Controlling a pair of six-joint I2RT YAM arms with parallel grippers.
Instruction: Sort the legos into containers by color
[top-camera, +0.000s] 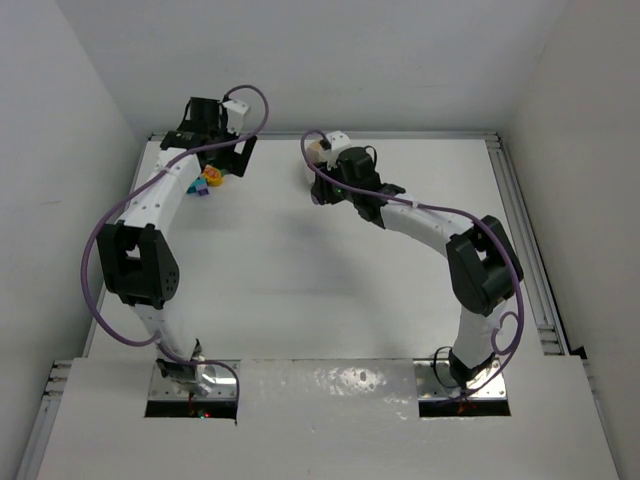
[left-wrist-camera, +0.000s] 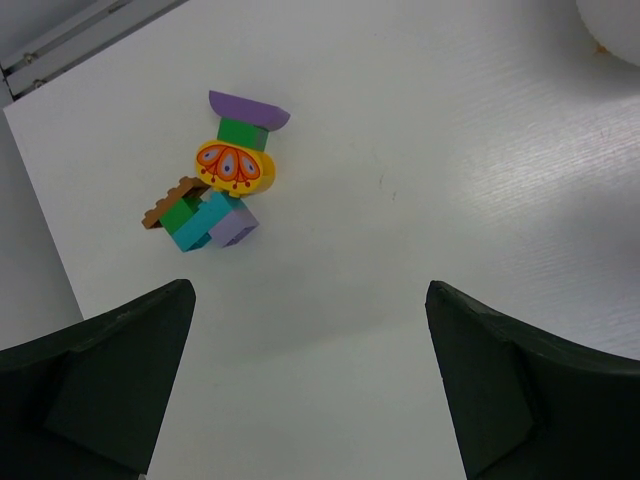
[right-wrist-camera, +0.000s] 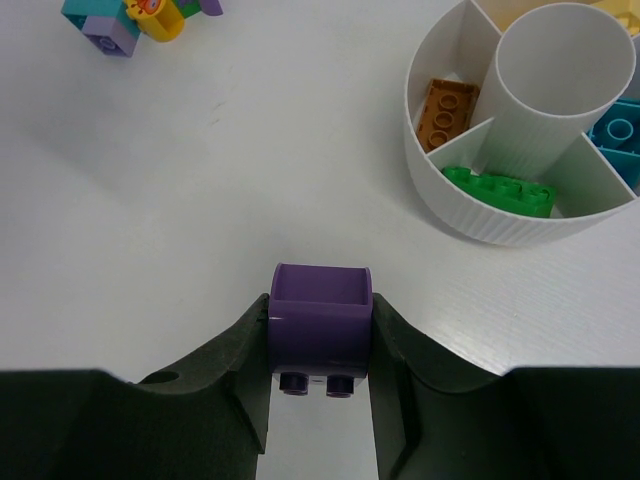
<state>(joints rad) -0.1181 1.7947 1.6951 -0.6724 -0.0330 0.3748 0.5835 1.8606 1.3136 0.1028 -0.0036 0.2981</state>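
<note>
A clump of loose legos in yellow, green, teal, purple and orange lies on the white table, ahead of my left gripper. That gripper is open and holds nothing. The same clump shows beside the left arm in the top view. My right gripper is shut on a purple lego, studs toward the palm, well above the table. The round white dish stands ahead and to its right. Its compartments hold an orange brick, a green brick and teal bricks. In the top view the dish is mostly hidden by the right wrist.
A tall white tube rises from the dish's centre. A metal rail runs along the table's far left edge and another rail along the right. White walls close in the table on three sides. Purple cables loop off both arms.
</note>
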